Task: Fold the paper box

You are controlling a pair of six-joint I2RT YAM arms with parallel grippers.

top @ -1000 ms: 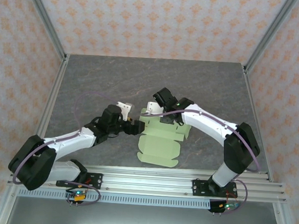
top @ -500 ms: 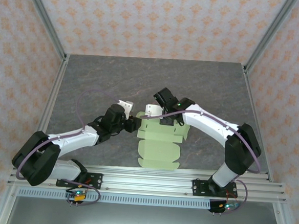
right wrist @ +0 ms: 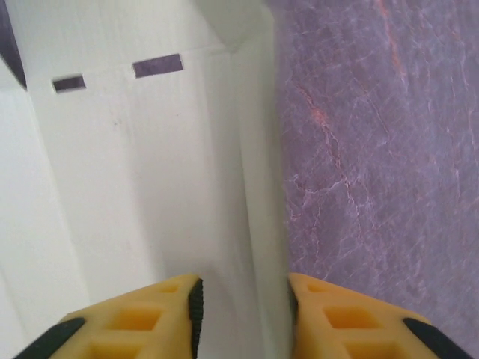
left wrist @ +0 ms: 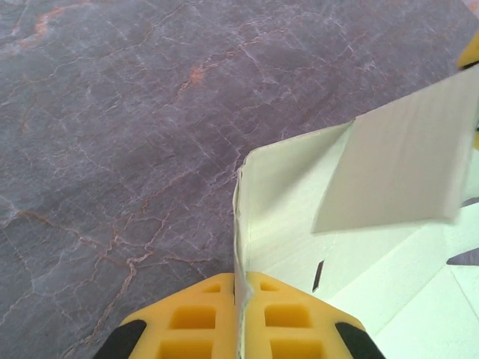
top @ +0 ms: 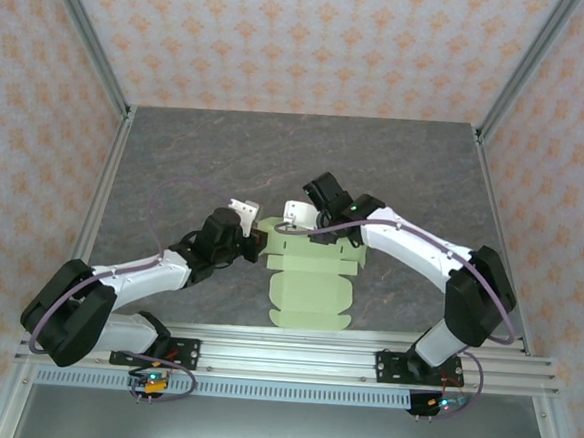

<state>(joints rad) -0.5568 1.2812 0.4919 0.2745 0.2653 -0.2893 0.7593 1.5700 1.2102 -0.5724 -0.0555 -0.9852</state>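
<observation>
The paper box (top: 312, 291) is a pale yellow-green die-cut sheet lying mid-table, its far end lifted. My left gripper (top: 258, 243) holds the sheet's far left corner. In the left wrist view the yellow fingers (left wrist: 187, 321) are shut on the edge of an upright side flap (left wrist: 292, 194), and another flap (left wrist: 404, 172) hangs over the inside. My right gripper (top: 316, 233) is at the sheet's far edge. In the right wrist view it (right wrist: 243, 299) stands open astride a raised strip of card (right wrist: 150, 164) at the sheet's edge, with slots further along.
The dark marbled table (top: 226, 154) is bare behind and to both sides of the sheet. An aluminium rail (top: 312, 356) runs along the near edge, and frame posts (top: 103, 196) and patterned walls bound the sides.
Both grippers have barely moved. The left gripper stays shut on the flap.
</observation>
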